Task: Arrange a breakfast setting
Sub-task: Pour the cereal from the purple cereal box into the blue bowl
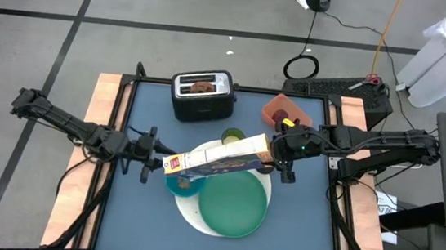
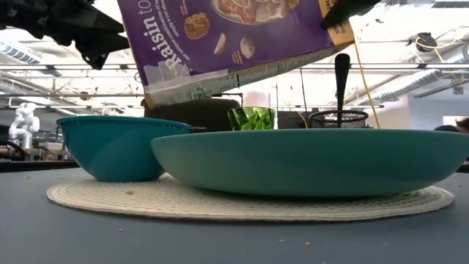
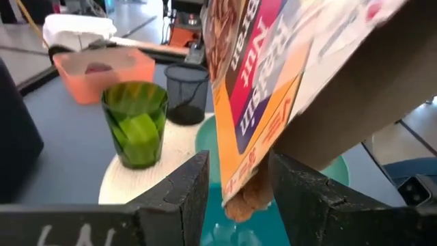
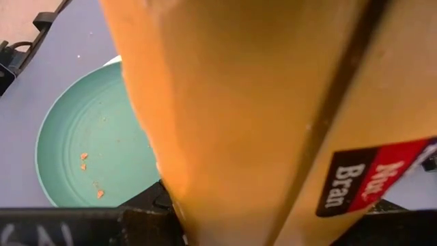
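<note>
Cardboard cereal box [image 1: 220,159] is clamped at one end only, by the right gripper [image 1: 280,149], tipped over the blue bowl [image 1: 182,184] beside the green plate [image 1: 234,205]. We should tilt slowly, keeping its mouth above the bowl.

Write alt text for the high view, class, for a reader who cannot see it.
The right pincer holds a cereal box tilted over a blue bowl beside a large green plate on a round mat; a toaster stands behind.
</note>
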Controlling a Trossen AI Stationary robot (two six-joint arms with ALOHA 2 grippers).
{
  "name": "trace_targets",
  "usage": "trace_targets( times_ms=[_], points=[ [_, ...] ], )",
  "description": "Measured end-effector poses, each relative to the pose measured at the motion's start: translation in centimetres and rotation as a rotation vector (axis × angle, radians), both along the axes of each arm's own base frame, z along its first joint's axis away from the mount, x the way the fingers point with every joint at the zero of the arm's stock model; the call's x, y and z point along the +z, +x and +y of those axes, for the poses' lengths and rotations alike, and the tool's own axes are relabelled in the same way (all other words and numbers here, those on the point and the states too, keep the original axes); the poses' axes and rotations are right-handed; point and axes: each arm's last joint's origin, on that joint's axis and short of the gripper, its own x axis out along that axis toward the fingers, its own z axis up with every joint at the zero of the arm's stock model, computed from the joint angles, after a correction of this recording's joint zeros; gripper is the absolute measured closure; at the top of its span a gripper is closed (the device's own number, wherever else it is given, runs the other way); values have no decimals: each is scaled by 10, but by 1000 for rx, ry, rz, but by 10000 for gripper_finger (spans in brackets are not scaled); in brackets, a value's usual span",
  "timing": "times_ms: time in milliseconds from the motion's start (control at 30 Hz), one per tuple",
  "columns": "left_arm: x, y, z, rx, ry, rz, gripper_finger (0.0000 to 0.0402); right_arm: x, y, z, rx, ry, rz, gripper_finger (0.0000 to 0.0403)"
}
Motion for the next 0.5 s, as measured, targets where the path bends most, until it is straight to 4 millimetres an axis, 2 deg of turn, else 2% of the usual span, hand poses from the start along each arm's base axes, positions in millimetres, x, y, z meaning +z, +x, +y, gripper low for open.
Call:
trace_targets(
  times_ms=[500],
  points=[
    [13,9,-3,-13,48,-159,245,1,1,0,0,1,-9,228]
  ],
)
